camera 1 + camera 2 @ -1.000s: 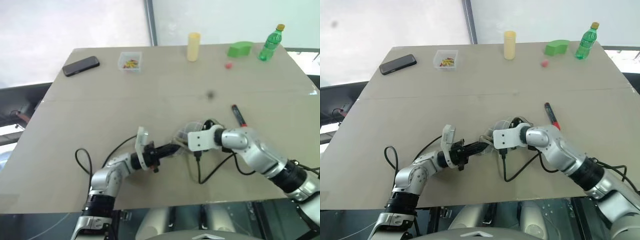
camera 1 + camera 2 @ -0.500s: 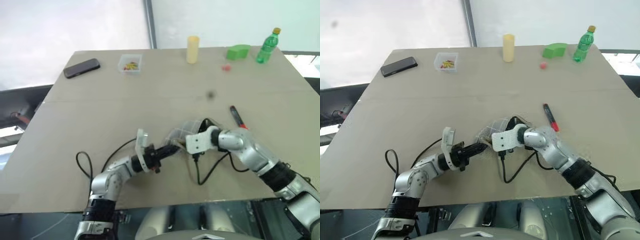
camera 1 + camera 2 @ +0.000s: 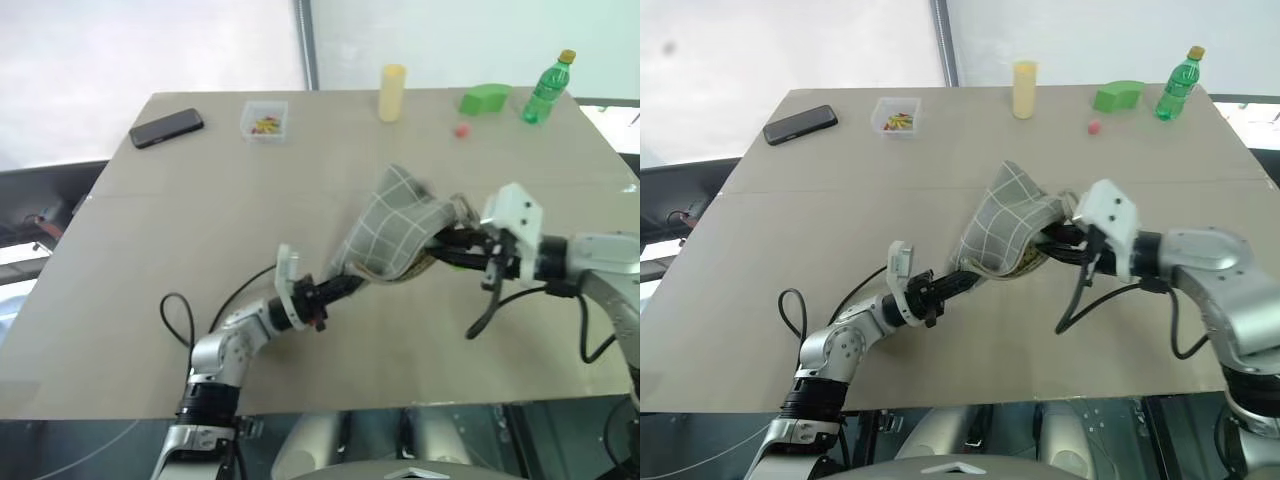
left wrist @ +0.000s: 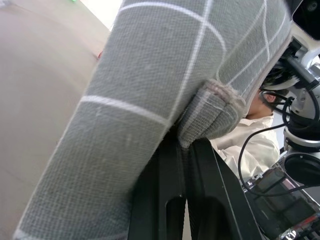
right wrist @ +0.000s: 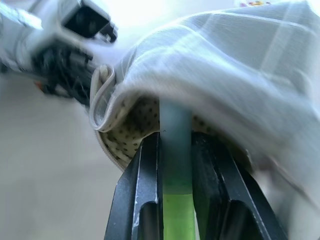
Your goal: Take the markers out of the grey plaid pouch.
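Note:
The grey plaid pouch (image 3: 388, 222) hangs tented above the table's middle, its tan dotted lining showing at the open mouth (image 5: 125, 135). My left gripper (image 3: 347, 285) is shut on the pouch's lower corner (image 4: 210, 112). My right gripper (image 3: 433, 250) reaches into the mouth from the right. It is shut on a marker (image 5: 175, 165), a slim stick that is green near the fingers and pale teal where it runs into the pouch. The fabric drapes over the right fingers (image 5: 145, 200).
Along the table's far edge stand a black phone (image 3: 166, 128), a clear box of coloured bits (image 3: 263, 121), a yellow cylinder (image 3: 391, 92), a green block (image 3: 484, 99), a small red ball (image 3: 461, 130) and a green bottle (image 3: 548, 88). Black cables trail from both wrists.
My right gripper has risen and swung right with its wrist rolled, closing on the marker and lifting the pouch's open end off the table. The left gripper has kept its hold.

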Controlling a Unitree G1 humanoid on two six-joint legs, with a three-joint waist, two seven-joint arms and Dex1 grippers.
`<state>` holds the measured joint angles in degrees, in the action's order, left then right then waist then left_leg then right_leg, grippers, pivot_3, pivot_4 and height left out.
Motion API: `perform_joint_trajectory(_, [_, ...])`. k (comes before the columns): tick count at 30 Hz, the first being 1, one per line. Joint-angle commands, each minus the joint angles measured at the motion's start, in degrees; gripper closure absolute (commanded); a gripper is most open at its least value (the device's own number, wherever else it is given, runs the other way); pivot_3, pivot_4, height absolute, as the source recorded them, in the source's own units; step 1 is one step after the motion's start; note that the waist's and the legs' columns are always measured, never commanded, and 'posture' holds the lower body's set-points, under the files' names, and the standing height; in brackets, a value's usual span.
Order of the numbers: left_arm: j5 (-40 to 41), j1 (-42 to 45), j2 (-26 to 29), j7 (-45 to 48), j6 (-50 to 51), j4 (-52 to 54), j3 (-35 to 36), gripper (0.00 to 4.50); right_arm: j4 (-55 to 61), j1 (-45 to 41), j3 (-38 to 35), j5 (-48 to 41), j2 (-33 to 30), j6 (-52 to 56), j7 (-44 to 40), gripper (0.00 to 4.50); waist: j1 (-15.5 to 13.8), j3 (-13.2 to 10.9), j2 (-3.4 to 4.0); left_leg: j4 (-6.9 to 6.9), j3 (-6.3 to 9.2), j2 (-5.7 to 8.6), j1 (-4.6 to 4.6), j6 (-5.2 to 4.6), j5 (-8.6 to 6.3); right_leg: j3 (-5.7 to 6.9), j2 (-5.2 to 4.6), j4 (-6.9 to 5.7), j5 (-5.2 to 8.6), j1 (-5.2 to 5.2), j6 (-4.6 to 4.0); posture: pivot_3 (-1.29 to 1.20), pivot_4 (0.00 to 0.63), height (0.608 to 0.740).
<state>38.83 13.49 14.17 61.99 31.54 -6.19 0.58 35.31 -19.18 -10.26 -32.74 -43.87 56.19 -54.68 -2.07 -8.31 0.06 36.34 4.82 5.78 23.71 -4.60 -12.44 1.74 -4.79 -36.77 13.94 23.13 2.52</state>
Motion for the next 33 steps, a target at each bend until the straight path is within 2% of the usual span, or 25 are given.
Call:
perform_joint_trajectory(1, [-1.4,0.4,-0.2,-0.8,-2.4,-3.5,1.1,4.5,2.6,3.2,-10.5,-11.7,-3.9,11.6,-0.5,4.01,-0.4,0.0,0.01,0.0,0.01,0.0,0.02,0.0,0.0,0.03,-0.02,0.0,0.0,0.0,0.0,0.0,0.15,0.74])
perform_joint_trajectory(5, [-1.7,0.9,-0.5,-1.3,-4.8,-4.6,2.0,4.5,1.6,11.0,-13.3,-9.5,-10.5,10.4,-0.3,4.01,-0.2,0.1,0.16,0.0,-0.03,-0.01,0.03,0.08,-0.05,0.06,-0.09,0.0,0.06,-0.04,-0.1,0.0,0.15,0.74])
perform_joint_trajectory(8, [-2.0,1.0,-0.6,-2.1,-6.4,-5.1,3.0,4.5,-3.0,13.6,-17.1,-9.1,-11.1,9.0,1.2,4.01,-0.1,0.1,0.17,0.0,-0.04,-0.03,0.01,0.08,-0.05,0.1,-0.09,-0.02,0.11,-0.06,-0.16,0.0,0.15,0.74])
perform_joint_trajectory(10, [-2.2,1.0,-0.5,-2.7,-7.3,-5.2,3.5,4.5,-8.0,14.6,-17.0,-4.5,-11.6,4.8,3.8,4.01,-0.1,0.1,0.18,0.01,-0.05,-0.04,0.0,0.08,-0.05,0.11,-0.09,-0.03,0.08,-0.06,-0.15,0.0,0.15,0.74])
perform_joint_trajectory(14, [-3.5,0.1,0.5,-1.8,-9.7,-4.4,2.4,4.5,-20.4,7.0,-12.0,2.6,-8.4,2.5,14.6,4.01,0.3,0.1,0.17,0.07,-0.12,-0.04,-0.03,0.11,-0.03,0.09,-0.08,-0.05,0.0,-0.06,-0.28,0.0,0.15,0.74])
perform_joint_trajectory(17, [-4.1,-0.6,0.7,-1.3,-10.9,-3.2,1.9,4.5,-26.8,2.7,-6.2,6.4,-6.8,0.2,16.7,4.01,0.7,0.1,0.21,0.08,-0.11,-0.08,-0.02,0.0,0.08,0.1,-0.03,-0.05,-0.07,-0.04,-0.25,0.0,0.15,0.74])
perform_joint_trajectory(20, [-5.6,-1.9,1.4,-0.4,-12.9,-1.5,0.7,4.5,-38.1,-3.6,0.7,13.0,-3.8,-5.3,20.2,4.01,1.1,0.1,0.21,0.01,-0.1,-0.08,0.01,-0.02,0.1,0.12,-0.04,-0.04,-0.11,0.0,-0.19,0.0,0.15,0.74])
perform_joint_trajectory(23, [-5.9,-2.6,1.6,-0.3,-13.4,-0.8,0.6,4.5,-45.6,-7.3,5.1,17.1,-2.8,-9.5,20.2,4.01,1.2,0.1,0.22,0.01,-0.14,-0.05,0.09,0.15,0.21,0.08,-0.06,-0.04,-0.11,0.08,-0.18,0.0,0.15,0.74])
perform_joint_trajectory(26, [-6.9,-3.2,1.9,-0.7,-15.2,0.0,0.8,4.5,-47.8,-8.4,6.6,18.3,-2.5,-11.3,19.2,2.63,1.1,0.0,0.15,0.02,-0.14,-0.04,0.1,0.13,0.2,0.08,-0.06,-0.01,-0.11,0.07,-0.18,0.0,0.15,0.74])
perform_joint_trajectory(29, [-7.9,-3.9,2.6,-1.7,-18.2,1.5,2.0,4.5,-42.0,-6.7,4.5,17.2,-3.1,-12.2,18.5,1.31,1.1,0.0,0.16,0.01,-0.14,-0.04,0.13,0.11,0.19,0.08,-0.07,0.0,-0.11,0.1,-0.18,0.0,0.15,0.74])
perform_joint_trajectory(31, [-8.2,-4.3,3.3,-3.1,-20.2,3.1,3.8,4.5,-35.3,-4.7,0.7,14.1,-2.7,-13.9,17.1,1.31,1.2,0.0,0.15,-0.02,-0.13,-0.04,0.15,0.11,0.18,0.08,-0.06,-0.01,-0.11,0.15,-0.17,0.0,0.15,0.74])
perform_joint_trajectory(33, [-10.1,-5.0,5.1,-5.5,-25.2,5.7,7.1,4.5,-24.5,-0.7,-3.7,8.2,-1.6,-19.7,11.6,1.31,1.1,-0.1,0.13,-0.04,-0.12,-0.04,0.19,0.06,0.15,0.08,-0.07,-0.01,-0.12,0.18,-0.17,0.0,0.15,0.74])
